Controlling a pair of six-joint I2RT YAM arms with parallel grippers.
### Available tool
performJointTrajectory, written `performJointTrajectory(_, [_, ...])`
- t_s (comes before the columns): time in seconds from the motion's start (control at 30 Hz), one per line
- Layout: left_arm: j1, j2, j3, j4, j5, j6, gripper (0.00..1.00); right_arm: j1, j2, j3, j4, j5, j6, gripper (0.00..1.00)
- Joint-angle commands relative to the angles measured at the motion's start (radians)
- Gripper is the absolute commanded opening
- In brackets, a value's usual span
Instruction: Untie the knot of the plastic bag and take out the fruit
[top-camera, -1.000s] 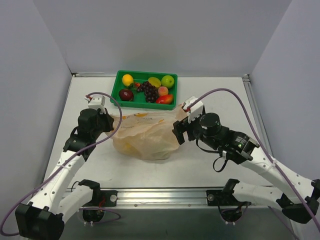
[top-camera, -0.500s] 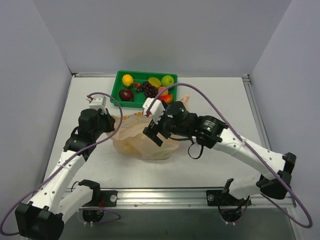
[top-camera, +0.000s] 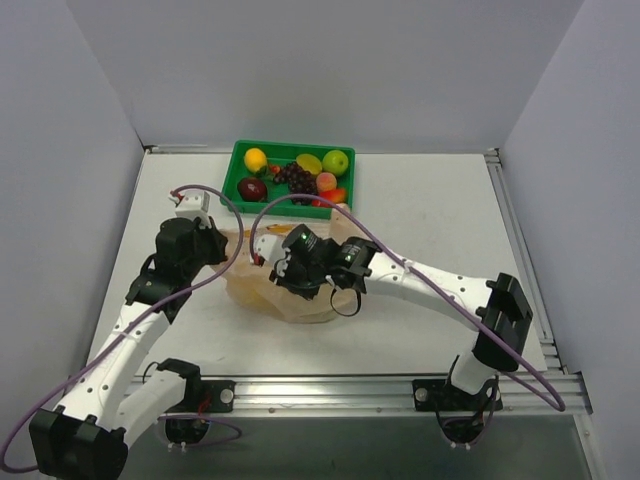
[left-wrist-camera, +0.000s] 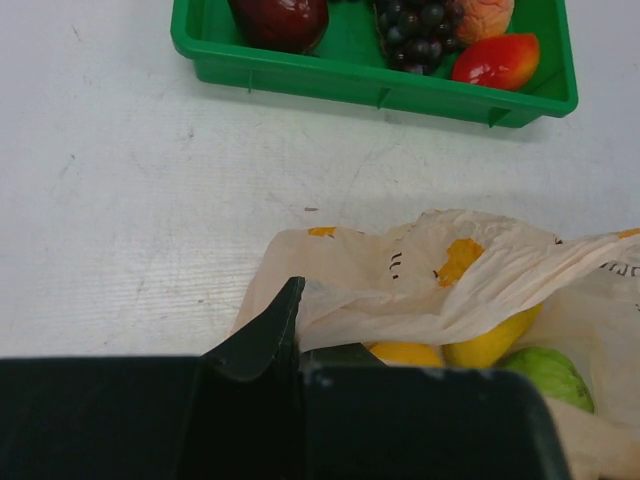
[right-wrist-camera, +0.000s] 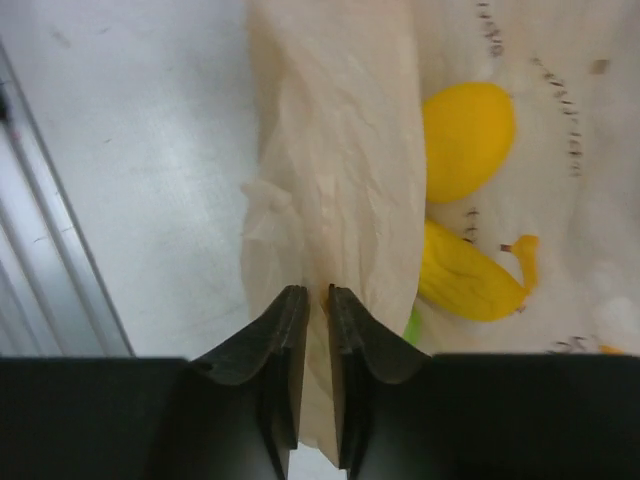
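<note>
The pale peach plastic bag lies crumpled on the table in front of the tray. My left gripper is at its left end, shut on the bag's edge. My right gripper reaches across the bag, its jaws almost together on a raised fold of plastic. Fruit shows inside: a yellow lemon-like one, a banana and a green one. I cannot make out the knot.
A green tray stands behind the bag with a dark red apple, a grape bunch and other fruits. Its front wall is close beyond the bag. A metal rail runs along the near edge.
My right arm has swung left from the bag's right end across the bag, and its jaws have closed from wide open onto a fold. The left arm has stayed put.
</note>
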Motion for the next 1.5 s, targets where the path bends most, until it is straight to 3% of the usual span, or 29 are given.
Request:
performJointTrajectory(0.0, [-0.003, 0.019, 0.023, -0.019, -0.065, -0.021, 0.02, 0.080, -0.052, -0.070, -0.018, -0.131, 0.072, 0.06])
performJointTrajectory(0.07, [-0.003, 0.033, 0.023, -0.030, -0.068, -0.035, 0.02, 0.112, -0.051, -0.099, -0.016, -0.165, 0.095, 0.00])
performJointTrajectory(0.33, [-0.003, 0.053, -0.021, -0.085, -0.057, -0.142, 0.03, 0.138, 0.009, -0.308, 0.174, -0.287, 0.257, 0.00])
performJointTrajectory(0.53, [-0.004, 0.087, -0.064, -0.076, 0.024, -0.197, 0.04, 0.168, 0.071, -0.312, 0.194, -0.298, 0.285, 0.02])
performJointTrajectory(0.63, [-0.004, 0.096, -0.063, -0.072, 0.047, -0.196, 0.06, 0.177, 0.022, -0.302, 0.190, -0.281, 0.293, 0.21])
performJointTrajectory(0.67, [-0.004, 0.095, -0.064, -0.069, 0.062, -0.191, 0.06, 0.178, 0.003, -0.299, 0.183, -0.240, 0.313, 0.41])
performJointTrajectory(0.73, [-0.004, 0.093, -0.067, -0.058, 0.073, -0.188, 0.07, 0.189, -0.075, -0.266, 0.160, -0.180, 0.336, 0.59])
performJointTrajectory(0.77, [-0.004, 0.090, -0.069, -0.049, 0.073, -0.181, 0.07, 0.201, -0.131, -0.228, 0.128, -0.115, 0.344, 0.72])
performJointTrajectory(0.87, [-0.004, 0.084, -0.067, -0.047, 0.096, -0.159, 0.08, 0.209, -0.216, -0.136, 0.059, -0.031, 0.347, 0.80])
performJointTrajectory(1.17, [-0.012, 0.084, -0.063, -0.053, 0.113, -0.139, 0.08, 0.197, -0.215, 0.027, -0.031, 0.269, 0.281, 0.80])
performJointTrajectory(1.33, [-0.052, 0.085, -0.055, -0.075, 0.087, -0.130, 0.09, 0.151, -0.130, -0.031, -0.031, 0.412, 0.276, 0.80])
performJointTrajectory(1.4, [-0.076, 0.081, -0.053, -0.085, 0.046, -0.128, 0.10, 0.143, -0.109, -0.097, -0.028, 0.534, 0.299, 0.78])
performJointTrajectory(1.47, [-0.113, 0.070, -0.058, -0.111, 0.024, -0.139, 0.10, 0.114, -0.109, -0.159, -0.012, 0.607, 0.340, 0.70])
